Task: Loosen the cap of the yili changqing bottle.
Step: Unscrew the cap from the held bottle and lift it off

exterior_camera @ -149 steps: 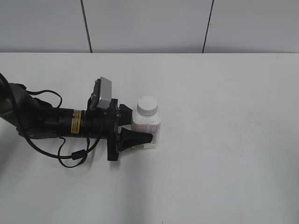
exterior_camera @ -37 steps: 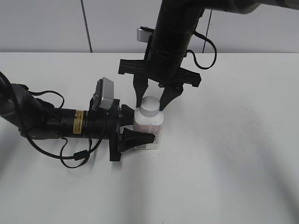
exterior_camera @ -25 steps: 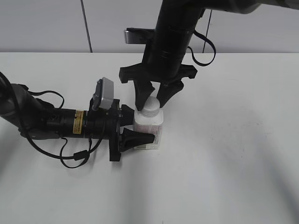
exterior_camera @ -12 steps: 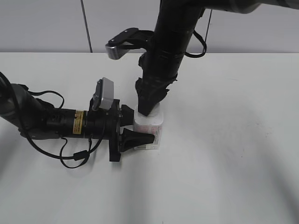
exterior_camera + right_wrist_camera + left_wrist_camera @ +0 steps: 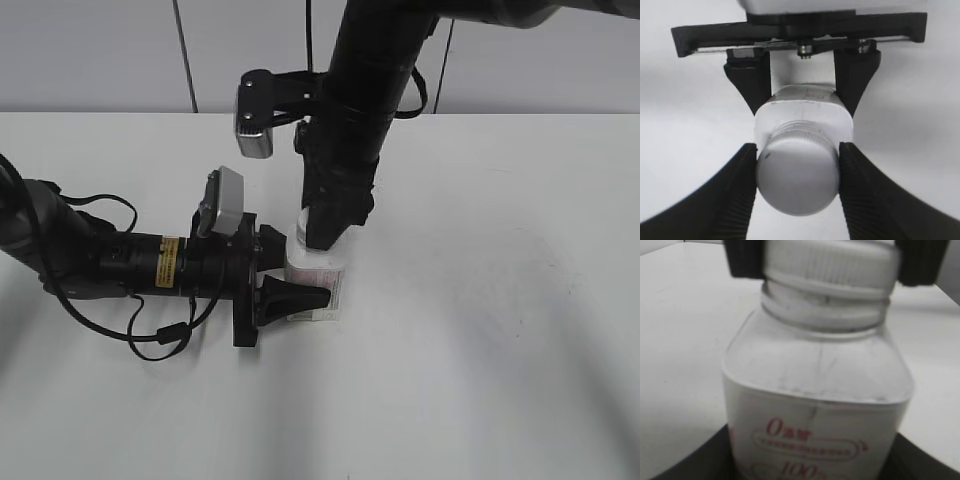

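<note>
In the exterior view the yili changqing bottle [image 5: 318,281] stands upright on the white table [image 5: 480,330], left of the table's middle. The left gripper [image 5: 285,275] lies low along the table to the bottle's left, its black fingers clamped on the bottle's body. The right gripper [image 5: 325,238] hangs straight above the bottle, its fingers hiding the neck and top. In the left wrist view the bottle fills the frame, red print on its label, and the ribbed white cap [image 5: 827,265] sits above its shoulders with a black finger [image 5: 920,260] pressed to each side. In the right wrist view, looking down on the bottle, the right gripper [image 5: 797,182] is clamped on the cap [image 5: 797,175], both ribbed pads touching its sides, while the left arm's fingers grip the bottle's body just beyond the cap.
</note>
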Robot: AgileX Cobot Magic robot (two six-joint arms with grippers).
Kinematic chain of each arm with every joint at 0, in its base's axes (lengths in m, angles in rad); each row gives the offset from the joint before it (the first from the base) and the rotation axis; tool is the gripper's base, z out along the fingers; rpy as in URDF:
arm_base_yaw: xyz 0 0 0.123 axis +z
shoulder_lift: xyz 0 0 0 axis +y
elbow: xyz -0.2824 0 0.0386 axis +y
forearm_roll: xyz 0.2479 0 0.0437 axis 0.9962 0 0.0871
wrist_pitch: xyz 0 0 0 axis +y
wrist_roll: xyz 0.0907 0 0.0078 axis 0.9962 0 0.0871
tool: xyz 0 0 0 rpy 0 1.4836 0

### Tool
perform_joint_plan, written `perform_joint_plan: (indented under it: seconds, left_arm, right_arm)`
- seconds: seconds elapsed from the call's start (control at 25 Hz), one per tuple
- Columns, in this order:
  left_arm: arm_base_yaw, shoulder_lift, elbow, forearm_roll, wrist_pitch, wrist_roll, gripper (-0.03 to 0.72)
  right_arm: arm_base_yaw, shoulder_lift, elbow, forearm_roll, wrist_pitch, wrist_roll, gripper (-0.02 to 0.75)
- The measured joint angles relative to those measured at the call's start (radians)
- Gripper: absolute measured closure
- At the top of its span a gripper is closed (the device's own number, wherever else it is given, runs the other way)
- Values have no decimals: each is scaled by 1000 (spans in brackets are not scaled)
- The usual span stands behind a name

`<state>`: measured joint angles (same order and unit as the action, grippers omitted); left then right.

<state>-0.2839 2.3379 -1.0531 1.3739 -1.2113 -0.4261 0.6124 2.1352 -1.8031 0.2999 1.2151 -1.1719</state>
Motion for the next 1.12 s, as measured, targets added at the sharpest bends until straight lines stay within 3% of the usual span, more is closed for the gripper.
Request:
perform_joint_plan:
  seconds: [0.24, 1.12]
  left_arm:
    - [0, 0, 0, 0, 0, 0, 300]
    - [0, 0, 0, -1, 0, -3, 301]
  right_arm:
    - [0, 0, 0, 3, 0, -156, 343]
    - [1, -14, -36, -10, 7, -189, 349]
